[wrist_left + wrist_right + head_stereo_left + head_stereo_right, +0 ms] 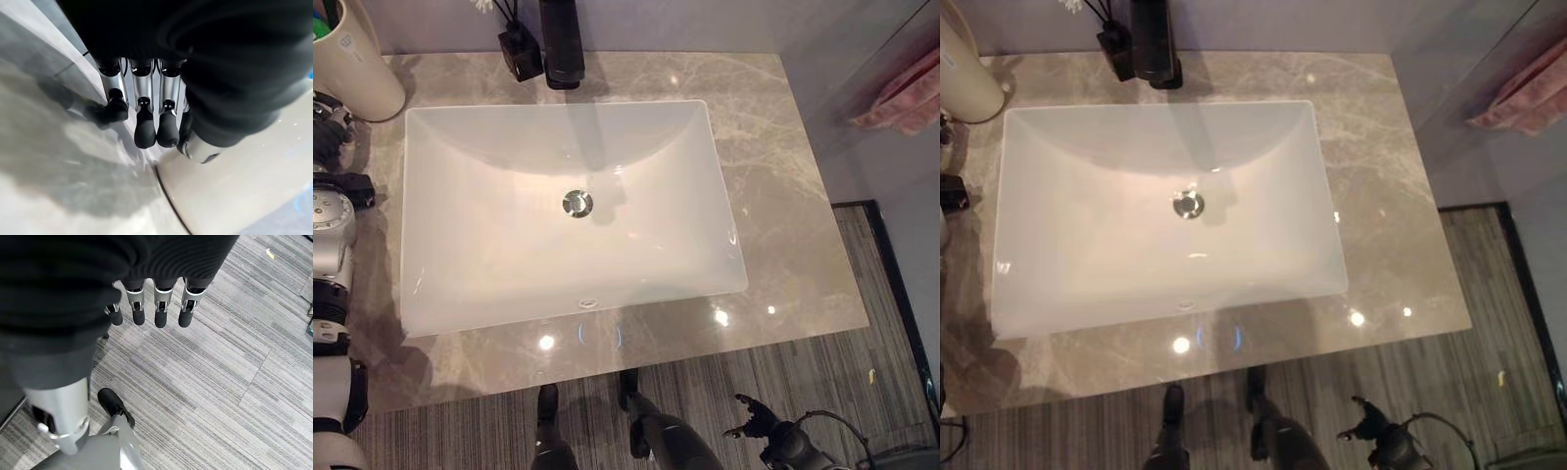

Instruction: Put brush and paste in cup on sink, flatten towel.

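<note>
A tall cream cup (350,61) stands on the marble counter (773,196) at the back left corner, with something green and blue showing inside its rim. My left hand (145,117) hangs right beside the cup's base (244,196), fingers straight and pointing sideways across the counter, holding nothing. My right hand (756,419) is low over the striped floor in front of the counter, and its fingers (160,313) are straight and empty. A pink towel (908,98) hangs rumpled off to the right, beyond the counter's edge.
A white rectangular basin (705,255) with a metal drain (577,203) takes up most of the counter. A black faucet (562,44) and a small black diffuser bottle (520,51) stand behind it. Black trim runs along the floor's edge at right.
</note>
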